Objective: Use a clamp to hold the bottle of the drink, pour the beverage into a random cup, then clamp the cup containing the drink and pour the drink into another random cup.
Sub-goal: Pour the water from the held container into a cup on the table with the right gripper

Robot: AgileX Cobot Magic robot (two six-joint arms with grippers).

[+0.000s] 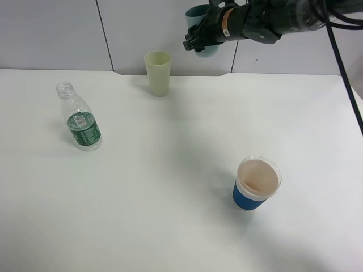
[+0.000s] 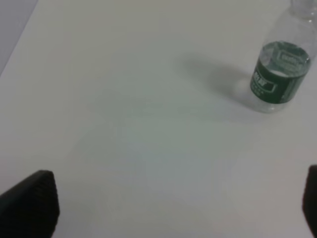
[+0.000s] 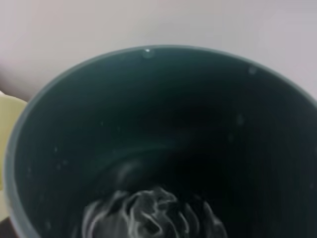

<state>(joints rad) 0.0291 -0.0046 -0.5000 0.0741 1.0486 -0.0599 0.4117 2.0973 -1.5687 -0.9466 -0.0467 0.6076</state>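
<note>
A clear bottle (image 1: 81, 119) with a green label stands upright and uncapped at the table's left; the left wrist view shows the bottle (image 2: 278, 74) too. My left gripper (image 2: 171, 208) is open, its dark fingertips (image 2: 29, 203) spread wide with nothing between them, a short way from the bottle. High at the back, my right gripper (image 1: 193, 44) is shut on a teal cup (image 1: 211, 50), held in the air just right of a pale yellow-green cup (image 1: 157, 72). The teal cup (image 3: 158, 139) fills the right wrist view, with clear liquid (image 3: 148, 213) rippling at its bottom.
A blue cup (image 1: 256, 184) with a white rim stands at the front right of the white table (image 1: 170, 170). The pale cup (image 3: 7, 129) shows at the right wrist view's edge. A grey wall runs behind, and a black cable (image 1: 346, 85) hangs at the right.
</note>
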